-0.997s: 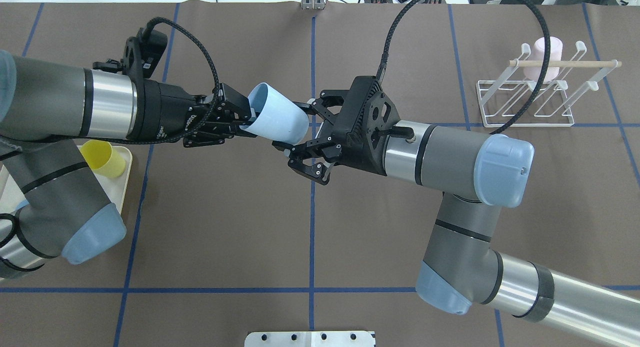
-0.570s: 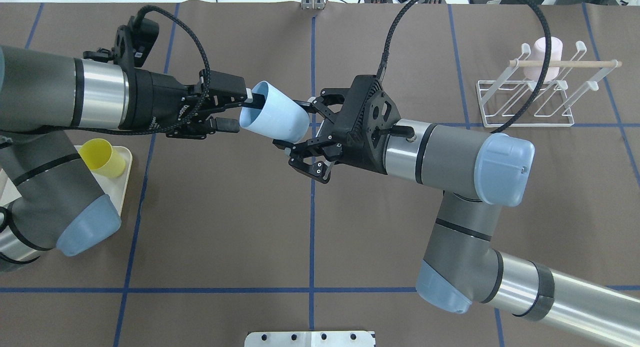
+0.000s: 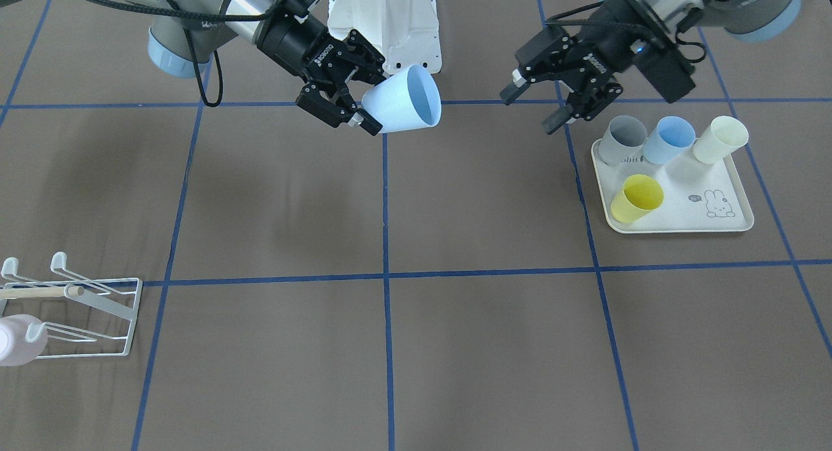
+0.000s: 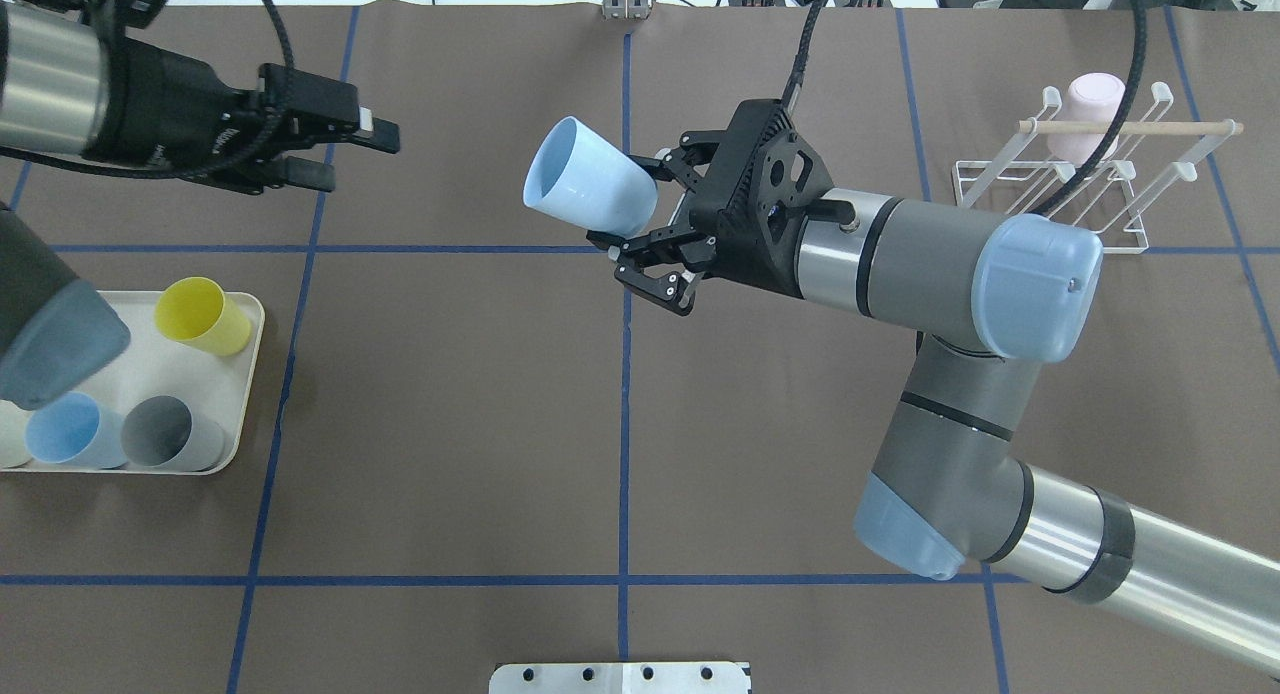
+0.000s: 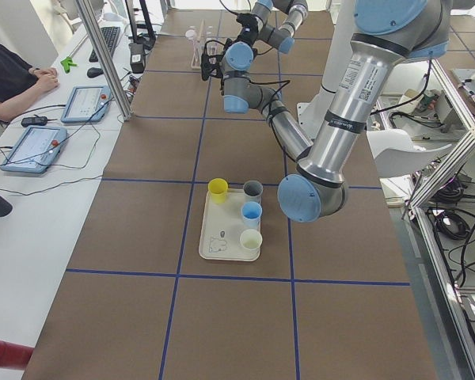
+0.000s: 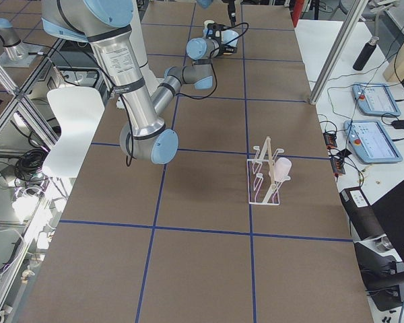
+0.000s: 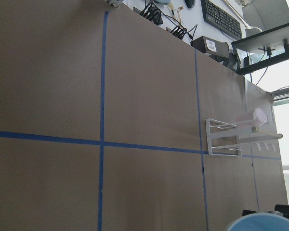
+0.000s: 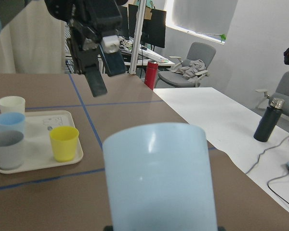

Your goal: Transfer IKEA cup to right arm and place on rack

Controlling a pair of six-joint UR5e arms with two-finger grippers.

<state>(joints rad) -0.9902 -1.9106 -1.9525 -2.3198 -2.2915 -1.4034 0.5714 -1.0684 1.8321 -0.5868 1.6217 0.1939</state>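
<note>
**Light blue cup in the right gripper, held by its base**

The fingers of the right gripper (image 4: 640,206) are clamped on the narrow closed end of the light blue cup (image 4: 585,189), 1 finger on each side of it. The cup is in the air above the table's centre line, tipped on its side with its open mouth facing the left arm. The left gripper (image 4: 350,159) stands well apart from it, fingers spread and empty.

The cup looks like thin moulded plastic, so it is probably very light, not fragile, and smooth enough to slide. Its wall tapers, so a squeeze higher up would likely push it out of the fingers or bend the rim. The base is the stiffest place, and a hold there leaves the mouth free.

That matters at the rack (image 4: 1045,248), far off on the right. There a pink cup (image 4: 1085,114) already sits mouth-down by the dowel (image 4: 1130,127). The blue cup probably has to be turned mouth-down over a free prong. Light pressure should be enough.

The tray (image 4: 150,374) on the left holds 4 more cups.
</note>
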